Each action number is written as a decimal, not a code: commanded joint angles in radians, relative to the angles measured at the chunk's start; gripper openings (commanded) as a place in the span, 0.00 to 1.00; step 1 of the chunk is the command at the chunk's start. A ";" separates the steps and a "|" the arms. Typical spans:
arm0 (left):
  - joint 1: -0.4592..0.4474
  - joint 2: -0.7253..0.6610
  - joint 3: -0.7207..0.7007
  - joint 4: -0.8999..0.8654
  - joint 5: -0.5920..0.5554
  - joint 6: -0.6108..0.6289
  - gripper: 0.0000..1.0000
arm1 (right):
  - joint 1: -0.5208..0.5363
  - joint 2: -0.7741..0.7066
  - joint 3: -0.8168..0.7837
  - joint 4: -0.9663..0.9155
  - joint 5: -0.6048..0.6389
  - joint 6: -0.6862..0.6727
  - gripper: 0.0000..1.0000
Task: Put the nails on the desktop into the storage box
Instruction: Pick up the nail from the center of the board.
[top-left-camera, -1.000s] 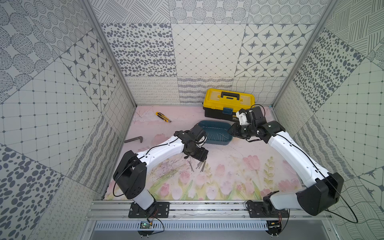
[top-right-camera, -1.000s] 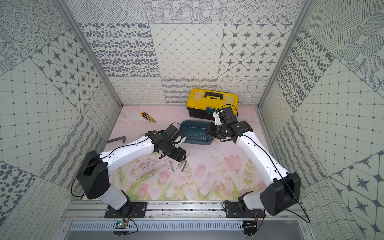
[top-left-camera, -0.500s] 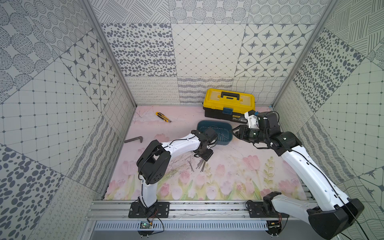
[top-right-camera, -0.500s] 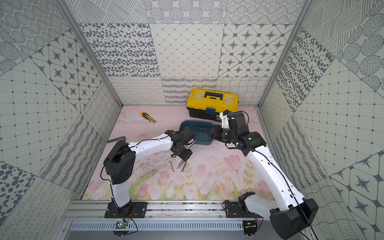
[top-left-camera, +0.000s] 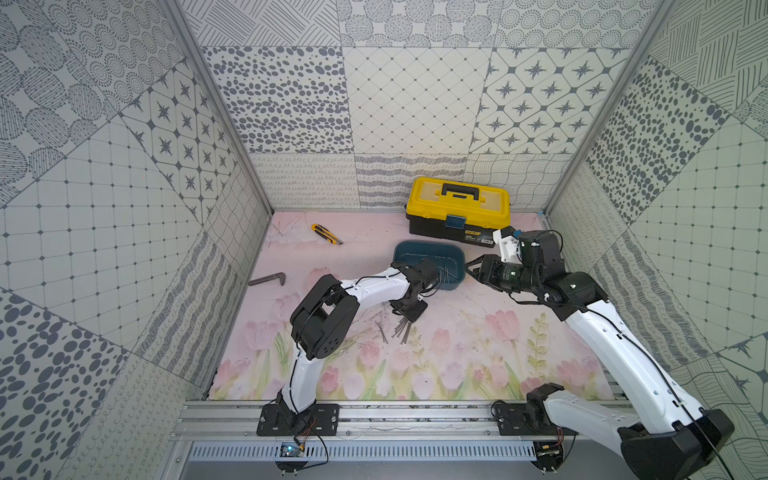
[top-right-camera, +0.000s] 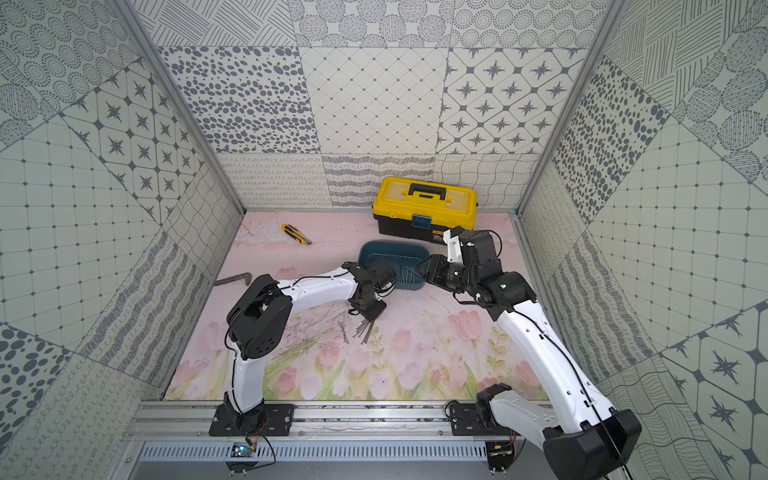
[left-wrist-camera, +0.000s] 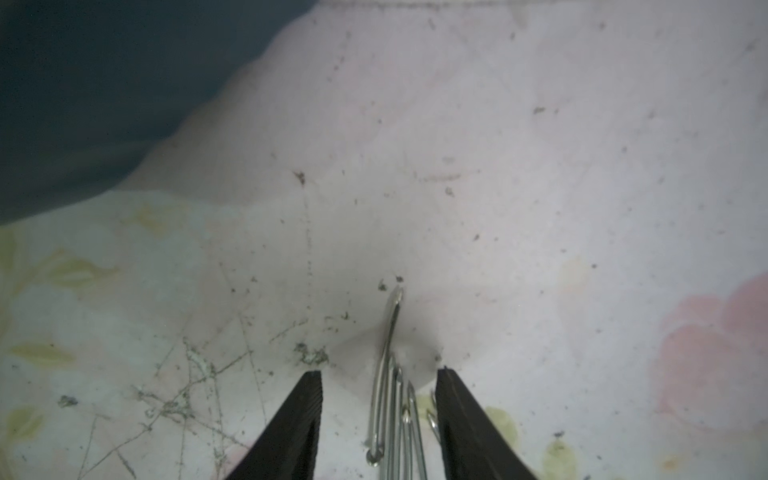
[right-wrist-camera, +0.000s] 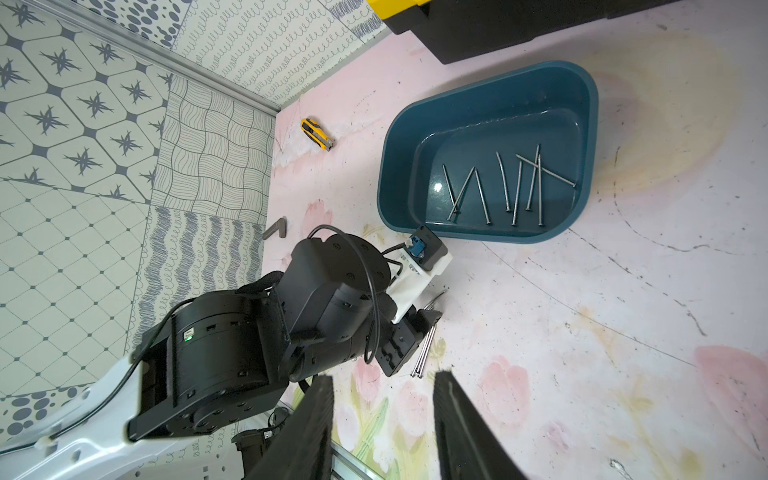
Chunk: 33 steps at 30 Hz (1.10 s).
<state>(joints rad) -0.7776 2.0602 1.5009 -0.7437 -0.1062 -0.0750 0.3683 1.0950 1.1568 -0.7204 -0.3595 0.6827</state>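
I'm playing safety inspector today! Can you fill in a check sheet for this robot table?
Surface: desktop, pink tulip print, scuffed with dark scratches.
Job's things: loose nails bunched on the desktop; stored nails lying flat in the storage box.
Clutter: yellow toolbox, utility knife, L-shaped bar, all away from the loose nails.
Hands: left hand open, straddling the bunch; right hand open and empty, beside the storage box.
Cables: black cable loops over the left wrist.
Surroundings: patterned walls on three sides; metal rail in front.
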 joint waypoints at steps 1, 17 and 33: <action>-0.007 0.041 0.055 -0.019 -0.009 0.028 0.48 | -0.006 0.012 -0.001 0.046 -0.016 0.009 0.45; -0.005 0.121 0.047 -0.061 -0.014 0.077 0.15 | -0.025 0.039 0.005 0.048 -0.030 0.003 0.45; 0.029 0.086 -0.052 -0.072 -0.027 0.113 0.24 | -0.026 0.044 -0.032 0.095 -0.047 0.031 0.45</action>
<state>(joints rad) -0.7658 2.1002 1.4876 -0.6476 -0.0841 -0.0113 0.3450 1.1374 1.1381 -0.6731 -0.4004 0.7048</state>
